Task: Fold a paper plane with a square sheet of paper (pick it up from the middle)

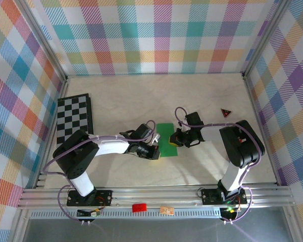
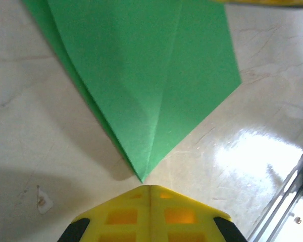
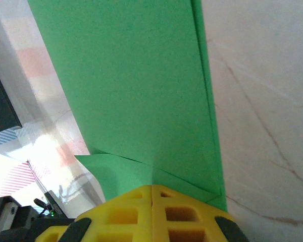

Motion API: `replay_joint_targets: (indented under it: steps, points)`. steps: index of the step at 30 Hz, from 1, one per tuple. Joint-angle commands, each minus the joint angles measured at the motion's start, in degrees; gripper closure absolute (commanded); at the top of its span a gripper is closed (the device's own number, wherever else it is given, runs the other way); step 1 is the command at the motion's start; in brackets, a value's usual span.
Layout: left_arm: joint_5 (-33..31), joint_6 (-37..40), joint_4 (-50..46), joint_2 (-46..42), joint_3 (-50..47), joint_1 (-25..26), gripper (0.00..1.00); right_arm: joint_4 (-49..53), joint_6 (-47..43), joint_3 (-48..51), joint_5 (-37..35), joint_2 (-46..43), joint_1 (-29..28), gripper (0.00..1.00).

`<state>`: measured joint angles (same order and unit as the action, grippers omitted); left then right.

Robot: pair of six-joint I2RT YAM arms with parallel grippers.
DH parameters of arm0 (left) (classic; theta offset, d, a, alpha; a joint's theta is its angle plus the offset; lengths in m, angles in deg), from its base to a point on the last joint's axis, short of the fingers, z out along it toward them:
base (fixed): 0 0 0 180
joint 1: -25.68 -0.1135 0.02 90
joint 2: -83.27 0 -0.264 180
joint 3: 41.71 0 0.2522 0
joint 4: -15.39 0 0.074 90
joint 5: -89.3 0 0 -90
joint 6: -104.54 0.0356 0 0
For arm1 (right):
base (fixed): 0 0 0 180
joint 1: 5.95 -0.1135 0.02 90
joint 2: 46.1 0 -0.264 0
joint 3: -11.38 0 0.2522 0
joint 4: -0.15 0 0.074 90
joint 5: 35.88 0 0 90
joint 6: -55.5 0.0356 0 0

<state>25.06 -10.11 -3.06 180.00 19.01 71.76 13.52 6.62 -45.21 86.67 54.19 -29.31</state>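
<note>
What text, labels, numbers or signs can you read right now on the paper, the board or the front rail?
No legible text anywhere.
Green paper: plain, no print.
Chessboard: black and white squares only, no characters visible.
Red-and-black triangle: possibly a sign, too small to read.
Small tan tag on the front rail: markings too small to read.

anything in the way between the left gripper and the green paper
Nothing visible does. The shut left gripper sits right at the pointed corner of the folded green paper, with bare table on both sides.
</note>
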Motion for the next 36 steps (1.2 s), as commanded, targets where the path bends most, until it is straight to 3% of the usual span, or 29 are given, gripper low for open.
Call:
replay_joint_targets:
  steps: [1, 12, 24, 32, 36]
  points:
    - [-1.89, -2.5, 5.27, -2.52, 0.42, 0.43, 0.95, 3.05, -0.34, 0.03, -3.91, 2.11, 0.15, 1.0]
    - [-2.36, -2.32, 3.47, 7.13, 7.14, 0.28, 0.97, 2.71, -0.24, 0.15, -2.96, 1.6, 0.15, 1.0]
    - [-4.58, -5.32, 5.3, 8.97, -0.11, 0.32, 1.0, 3.37, -0.6, -2.75, -0.58, -3.95, -0.1, 0.98]
    - [-4.84, -6.28, 6.39, 9.48, -1.1, 0.3, 1.0, -1.0, 0.89, 1.82, -0.25, -3.82, -6.34, 0.99]
    - [-4.93, -5.72, 5.32, 9.51, -0.47, 0.29, 1.0, 0.46, 0.41, 3.03, -3.99, -1.54, -6.7, 1.0]
